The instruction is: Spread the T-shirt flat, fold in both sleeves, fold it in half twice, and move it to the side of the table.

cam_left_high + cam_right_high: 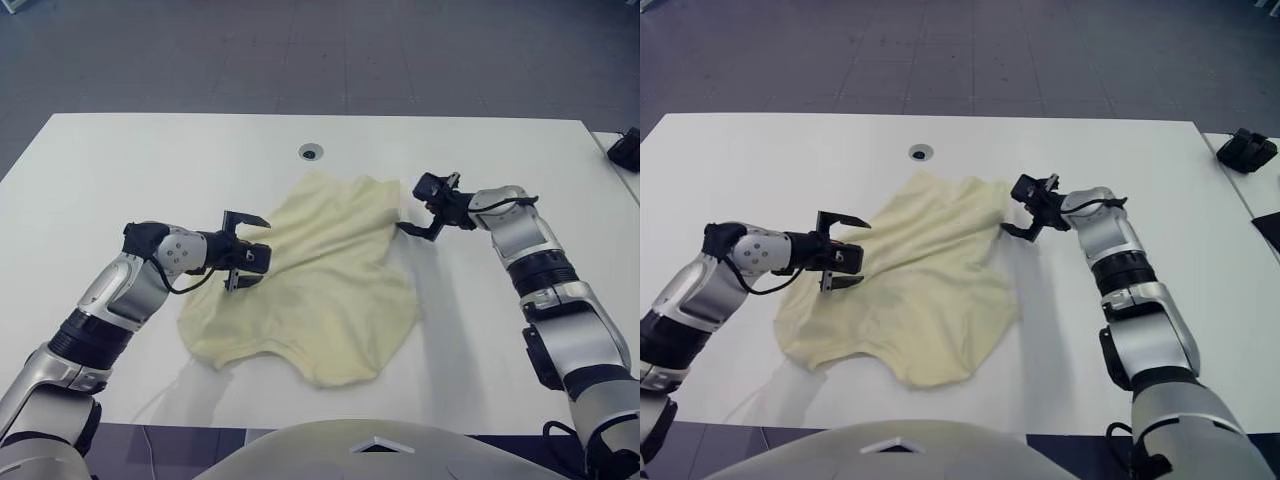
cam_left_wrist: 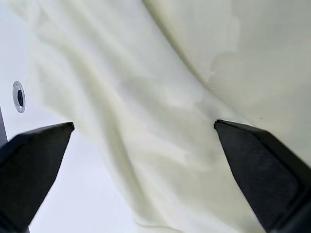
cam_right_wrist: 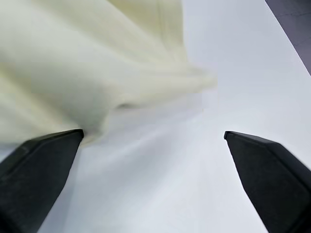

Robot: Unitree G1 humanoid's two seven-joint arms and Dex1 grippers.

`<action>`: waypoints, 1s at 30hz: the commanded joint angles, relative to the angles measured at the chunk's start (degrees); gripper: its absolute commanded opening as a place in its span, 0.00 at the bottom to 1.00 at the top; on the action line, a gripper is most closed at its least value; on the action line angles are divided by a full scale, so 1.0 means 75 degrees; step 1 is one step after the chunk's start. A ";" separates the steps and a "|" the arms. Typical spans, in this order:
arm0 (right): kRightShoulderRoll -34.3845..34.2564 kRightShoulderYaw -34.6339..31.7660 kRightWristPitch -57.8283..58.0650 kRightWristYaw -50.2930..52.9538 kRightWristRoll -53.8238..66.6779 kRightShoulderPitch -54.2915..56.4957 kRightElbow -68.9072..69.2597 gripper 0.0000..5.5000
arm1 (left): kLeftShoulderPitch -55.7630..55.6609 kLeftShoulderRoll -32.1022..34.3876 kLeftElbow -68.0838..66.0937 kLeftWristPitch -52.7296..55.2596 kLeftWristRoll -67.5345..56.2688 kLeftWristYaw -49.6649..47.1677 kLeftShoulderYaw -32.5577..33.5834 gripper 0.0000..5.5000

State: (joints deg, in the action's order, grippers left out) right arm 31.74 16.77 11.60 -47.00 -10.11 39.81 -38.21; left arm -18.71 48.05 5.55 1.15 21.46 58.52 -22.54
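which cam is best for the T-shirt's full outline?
Left eye view: the whole T-shirt lies crumpled on the table with nearly all its outline in sight. The right eye view matches it. The wrist views are close-ups: folds of cloth in the left, one edge against the table in the right.

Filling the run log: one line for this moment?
shirt: rumpled, unfolded | left gripper: open, over shirt's left edge | right gripper: open, beside shirt's right edge

Can't make out either sleeve on the crumpled pale-yellow fabric T-shirt (image 1: 320, 290), lost in the rumples. Blurry up close in the right wrist view, running off the edges. Small black blocky thing (image 1: 1245, 150) past the right end of the white tabletop (image 1: 760, 160): too tiny to tell, clipped in left eye view.
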 commanded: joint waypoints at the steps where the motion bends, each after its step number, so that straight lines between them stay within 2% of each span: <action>1: 0.0398 0.0245 0.0227 -0.0165 -0.0403 -0.0572 -0.0196 0.98 | 0.0573 0.0060 -0.0204 0.0226 0.0309 0.0179 -0.0358 0.98; 6: 0.0524 0.0216 0.0272 -0.0381 -0.0273 -0.0599 0.0027 0.98 | 0.0721 0.0057 0.0139 0.0361 0.0217 0.0190 -0.0306 0.98; 9: 0.0394 -0.0276 0.0585 -0.0832 0.0465 -0.0500 0.0559 0.98 | 0.0681 -0.0098 0.0380 0.0472 -0.0005 0.0202 -0.0223 0.98; 13: 0.0223 -0.0956 0.1113 -0.0789 0.1085 0.0157 0.0673 0.98 | 0.0532 -0.0265 0.0633 0.0668 -0.0289 0.0203 -0.0102 0.98; 18: 0.0064 -0.1220 0.0761 0.0094 0.0891 0.1077 -0.0867 0.98 | 0.0299 -0.0346 0.0565 0.0697 -0.0334 0.0134 -0.0033 0.98; 24: -0.0722 -0.1135 -0.0337 0.1328 0.0447 0.1826 -0.3342 0.98 | 0.0173 -0.0416 0.0543 0.0658 -0.0364 0.0223 -0.0078 0.98; 30: -0.0777 -0.1282 -0.0778 0.1750 0.0327 0.2363 -0.4075 0.98 | 0.0215 -0.0371 0.0533 0.0559 -0.0371 0.0322 -0.0124 0.98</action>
State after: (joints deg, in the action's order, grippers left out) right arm 25.39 7.66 6.63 -34.37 -7.34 55.19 -67.65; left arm -17.82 45.49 9.93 5.30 18.70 59.82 -22.22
